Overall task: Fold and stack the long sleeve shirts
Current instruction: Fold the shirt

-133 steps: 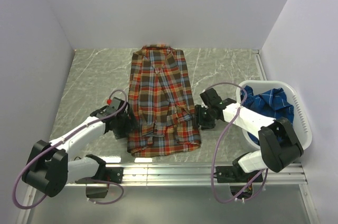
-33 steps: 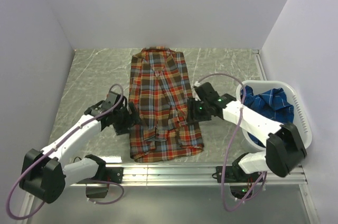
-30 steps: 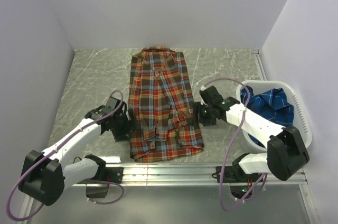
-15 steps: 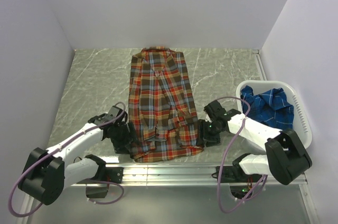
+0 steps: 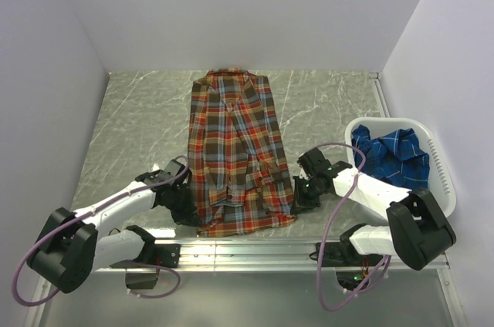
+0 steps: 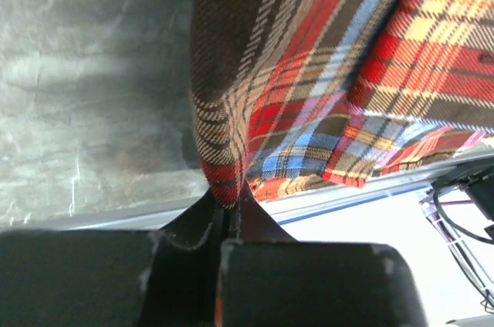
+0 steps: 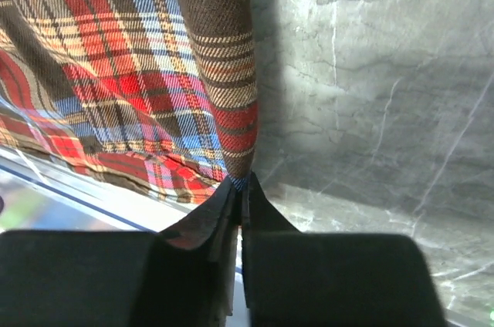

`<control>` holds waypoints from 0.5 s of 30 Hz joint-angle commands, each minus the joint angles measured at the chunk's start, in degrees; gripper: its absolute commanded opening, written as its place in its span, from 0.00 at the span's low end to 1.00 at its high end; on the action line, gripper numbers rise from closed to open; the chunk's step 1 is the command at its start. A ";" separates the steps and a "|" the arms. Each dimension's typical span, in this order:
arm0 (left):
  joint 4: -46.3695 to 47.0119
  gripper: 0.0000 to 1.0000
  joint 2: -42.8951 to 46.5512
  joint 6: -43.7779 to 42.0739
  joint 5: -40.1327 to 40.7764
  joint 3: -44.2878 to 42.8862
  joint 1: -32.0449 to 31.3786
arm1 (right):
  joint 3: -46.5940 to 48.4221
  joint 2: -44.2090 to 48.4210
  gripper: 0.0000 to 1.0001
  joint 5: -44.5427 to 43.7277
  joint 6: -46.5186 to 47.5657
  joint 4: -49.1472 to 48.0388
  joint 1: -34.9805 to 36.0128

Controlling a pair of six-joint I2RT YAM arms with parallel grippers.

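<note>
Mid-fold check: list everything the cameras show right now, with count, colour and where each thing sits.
red-orange shirt: one, red-orange plaid with dark and pale checks, folded narrow, lying lengthwise mid-table
blue shirt: one, bright blue with white lines, bunched inside the basket
basket: one, white plastic, right side of the table
table: one, grey marbled
rail: one, silver, along the table's near edge
left gripper: one, black, pinched shut on the red-orange shirt's near left corner
right gripper: one, black, pinched shut on its near right corner
</note>
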State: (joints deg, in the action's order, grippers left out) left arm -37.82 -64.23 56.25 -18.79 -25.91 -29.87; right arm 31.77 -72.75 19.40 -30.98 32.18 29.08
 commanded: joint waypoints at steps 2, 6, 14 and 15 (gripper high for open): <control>-3.30 0.01 2.88 -0.53 -0.55 -3.09 -0.28 | 4.43 3.31 0.00 -0.24 1.97 4.18 -0.25; -5.59 0.00 2.79 -1.32 1.03 -8.53 -0.02 | 10.05 4.37 0.00 -0.94 2.86 7.27 -0.34; 0.46 0.00 -2.65 -4.83 -1.17 -17.14 10.26 | 24.46 -2.02 0.00 -1.29 5.05 7.20 -2.35; 1.25 0.00 -4.83 -5.18 -1.08 -18.37 11.14 | 25.79 -3.00 0.00 -1.55 5.23 6.76 -2.62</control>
State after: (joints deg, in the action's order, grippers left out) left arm -40.51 -65.78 53.45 -18.98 -40.16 -21.37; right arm 52.53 -72.75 18.90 -27.55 39.53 27.81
